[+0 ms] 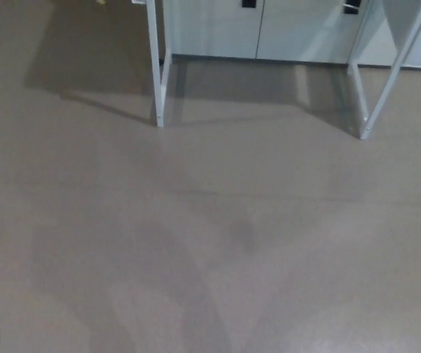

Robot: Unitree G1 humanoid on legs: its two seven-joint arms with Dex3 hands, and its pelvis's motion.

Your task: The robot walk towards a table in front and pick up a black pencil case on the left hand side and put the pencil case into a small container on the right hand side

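White table legs (155, 66) stand on a grey-brown floor (210, 243) in the upper part of the frame, with pale cabinet doors (299, 33) behind them. Neither hand nor the black pencil case shows in the frame, so the state of each hand cannot be told.

The single head view looked steeply down at the floor (210, 243) from standing height, facing the white table legs (157, 73) and cabinets (218, 29) along its top edge.

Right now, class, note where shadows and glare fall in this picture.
Head view: a dark shadow lies on the floor left of the left table leg; fainter, soft-edged shadows cross the lower centre; a faint pale sheen shows at lower right.
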